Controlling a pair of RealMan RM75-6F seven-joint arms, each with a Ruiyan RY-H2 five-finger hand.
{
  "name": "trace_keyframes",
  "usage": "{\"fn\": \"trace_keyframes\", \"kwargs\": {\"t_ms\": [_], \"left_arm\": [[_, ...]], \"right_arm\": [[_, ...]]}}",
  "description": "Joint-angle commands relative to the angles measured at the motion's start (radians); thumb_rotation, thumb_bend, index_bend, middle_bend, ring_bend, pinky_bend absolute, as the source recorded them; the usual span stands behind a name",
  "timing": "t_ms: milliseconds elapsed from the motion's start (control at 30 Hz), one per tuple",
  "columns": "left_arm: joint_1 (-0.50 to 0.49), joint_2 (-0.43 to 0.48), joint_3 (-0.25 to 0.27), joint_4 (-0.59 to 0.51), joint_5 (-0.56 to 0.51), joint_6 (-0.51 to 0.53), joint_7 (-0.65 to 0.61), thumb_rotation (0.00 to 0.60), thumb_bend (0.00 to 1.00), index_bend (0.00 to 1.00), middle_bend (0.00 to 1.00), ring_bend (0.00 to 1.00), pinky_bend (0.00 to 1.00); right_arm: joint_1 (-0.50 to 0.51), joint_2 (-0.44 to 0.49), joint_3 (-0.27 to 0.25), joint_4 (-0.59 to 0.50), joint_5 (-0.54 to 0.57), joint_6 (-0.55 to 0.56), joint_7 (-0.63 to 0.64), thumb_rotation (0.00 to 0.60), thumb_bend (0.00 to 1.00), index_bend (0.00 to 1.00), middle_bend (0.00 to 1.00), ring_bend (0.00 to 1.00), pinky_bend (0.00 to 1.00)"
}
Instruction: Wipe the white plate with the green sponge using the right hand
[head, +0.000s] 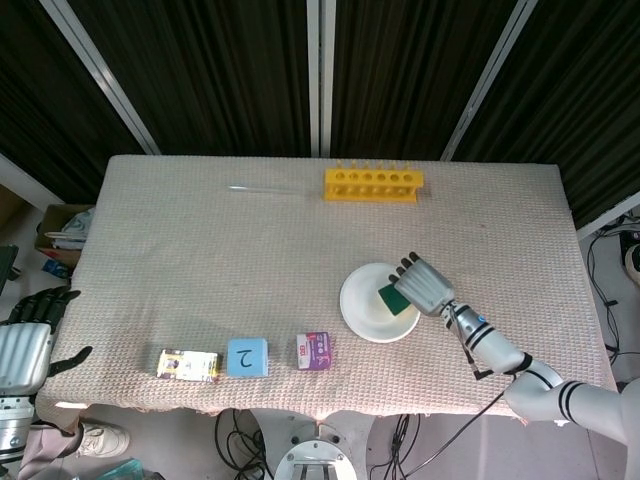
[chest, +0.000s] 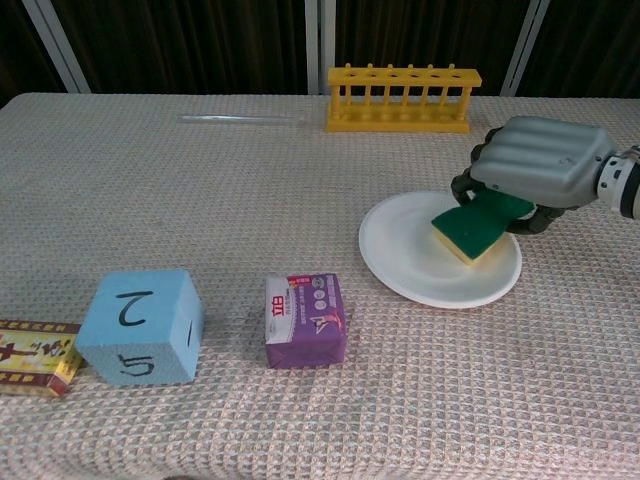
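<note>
**Sponge held on the right part of the plate, wiping in hand**

The fingers (chest: 478, 172) of the right hand (chest: 540, 162) are curled down around the green sponge (chest: 476, 224); they hold it from above, with the back of the hand facing up. The sponge has a green top and a yellow underside, and it lies tilted on the right part of the white plate (chest: 420, 255), with its lower corner touching the plate surface. The left part of the plate is bare.

From near to far on the table: at the front edge lie a yellow packet (chest: 35, 356), a blue cube (chest: 140, 325) with numbers written on it, and a small purple pack (chest: 305, 319), all in a row and well apart from the plate. The plate sits behind them, to the right. Far behind stands a yellow tube rack (chest: 402, 98), and a thin clear tube (chest: 240, 119) lies to its left.

The left hand (head: 30, 335) hangs off the table's left side in the head view; its fingers seem apart and hold nothing.

I judge that the wiping step is in progress. The next move calls for a stroke across the plate toward its bare left part, with light downward pressure and a firm grip, so the sponge does not slip and the plate does not slide on the cloth.
</note>
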Motion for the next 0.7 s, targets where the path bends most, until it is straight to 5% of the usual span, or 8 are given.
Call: {"fn": "trace_keyframes", "kwargs": {"t_ms": [33, 333, 700], "left_arm": [[0.001, 0.002, 0.000, -0.001, 0.001, 0.001, 0.001, 0.600, 0.01, 0.22, 0.18, 0.17, 0.19], [-0.002, 0.004, -0.003, -0.003, 0.008, 0.007, 0.006, 0.600, 0.01, 0.22, 0.18, 0.17, 0.19], [-0.005, 0.000, -0.005, -0.008, 0.011, 0.009, 0.010, 0.600, 0.01, 0.22, 0.18, 0.17, 0.19]], "right_arm": [[-0.010, 0.003, 0.027, 0.031, 0.035, 0.007, 0.003, 0.600, 0.48, 0.66, 0.50, 0.33, 0.31], [-0.043, 0.043, 0.078, -0.006, 0.067, 0.095, 0.069, 0.600, 0.48, 0.66, 0.50, 0.34, 0.31], [-0.037, -0.055, 0.151, 0.094, 0.224, 0.016, 0.190, 0.600, 0.47, 0.61, 0.47, 0.32, 0.29]]}}
